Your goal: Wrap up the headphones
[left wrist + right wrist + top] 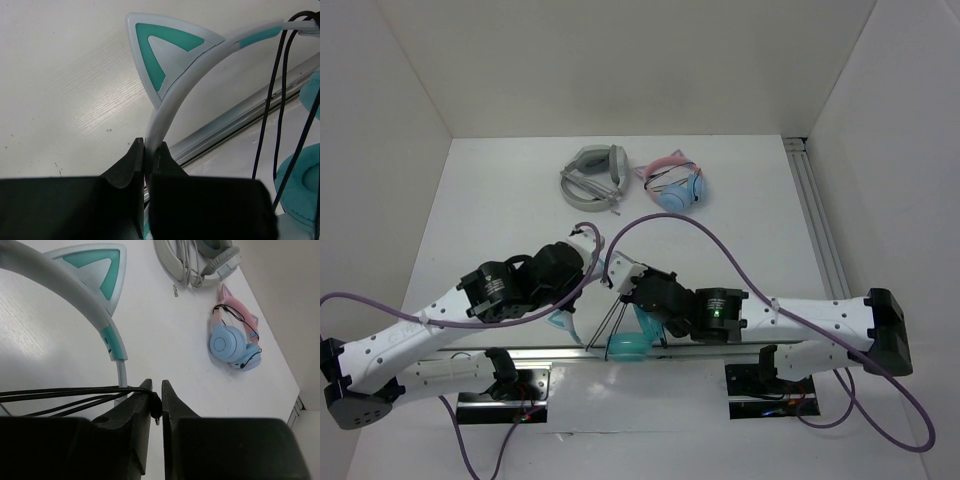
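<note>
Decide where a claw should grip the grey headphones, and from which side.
Probably the headband, from straight above. The grey headphones lie flat on the table, so the band's thin arc is narrow enough to straddle, while the ear cups look too wide.

Right hand (pixel 156 384) slightly parted; black cable plug (pixel 156 413) between fingers (pixel 136 410).

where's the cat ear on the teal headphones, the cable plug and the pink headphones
cat ear (pixel 169 52): left wrist view, on its pale centre panel
cable plug (pixel 156 407): right wrist view, on the plug's black body
pink headphones (pixel 225 343): right wrist view, on the round blue ear cup
</note>
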`<state>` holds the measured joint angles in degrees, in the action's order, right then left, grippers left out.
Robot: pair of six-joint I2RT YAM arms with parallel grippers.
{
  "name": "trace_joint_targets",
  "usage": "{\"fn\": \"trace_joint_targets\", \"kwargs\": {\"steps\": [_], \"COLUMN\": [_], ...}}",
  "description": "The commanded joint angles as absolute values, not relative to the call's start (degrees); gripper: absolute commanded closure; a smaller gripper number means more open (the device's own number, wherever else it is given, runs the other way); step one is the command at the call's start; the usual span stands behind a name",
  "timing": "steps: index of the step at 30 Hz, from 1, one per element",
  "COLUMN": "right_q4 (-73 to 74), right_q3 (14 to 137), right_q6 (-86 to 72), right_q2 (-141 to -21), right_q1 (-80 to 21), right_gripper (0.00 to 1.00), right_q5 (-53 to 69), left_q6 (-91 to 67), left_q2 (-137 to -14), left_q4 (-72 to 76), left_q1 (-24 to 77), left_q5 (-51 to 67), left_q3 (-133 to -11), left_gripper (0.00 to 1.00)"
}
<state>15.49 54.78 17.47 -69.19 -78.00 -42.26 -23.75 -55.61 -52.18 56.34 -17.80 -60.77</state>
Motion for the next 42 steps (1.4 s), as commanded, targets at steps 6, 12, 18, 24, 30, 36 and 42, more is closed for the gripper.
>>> {"fn": "trace_joint_targets", "kwargs": {"steps": [6,12,18,24,30,36,42], "right_q4": [11.34,9.4,9.32,9.32,9.32,11.24,13.97], "right_q3": [53.18,52.03,53.25,53.79,54.4,57.73,60.12], "right_q6": [19.95,19.95,19.95,18.81,16.97,12.14,4.4], "right_q2": [-65.65,-67.58,-70.39,-70.93,-69.7,-67.94,-63.12], "right_q1": [-71.56,-64.18,-60.12,-56.61,-53.53,-50.63,-50.63], "right_gripper": [0.78,0.73,0.56,0.48,0.46,0.26,0.23], "right_q5": [-44.13,-36.93,-34.37,-32.7,-30.59,-32.08,-32.96], "left_q6": [-21.45,-22.05,-22.59,-23.11,-23.12,-22.59,-22.67], "left_q2": [-54.67,-57.04,-58.27,-59.32,-61.08,-63.28,-64.42], "left_q4": [-52.47,-54.05,-55.9,-55.9,-55.9,-55.37,-54.14], "left_q1": [57.04,57.04,57.04,57.04,56.51,52.74,50.63], "left_q5": [-14.24,-16.25,-18.72,-18.72,-18.72,-17.58,-18.36], "left_q3": [-63.36,-64.51,-66.36,-66.88,-66.88,-66.36,-66.88], "left_gripper": [1.0,1.0,1.0,1.0,1.0,1.0,1.0]}}
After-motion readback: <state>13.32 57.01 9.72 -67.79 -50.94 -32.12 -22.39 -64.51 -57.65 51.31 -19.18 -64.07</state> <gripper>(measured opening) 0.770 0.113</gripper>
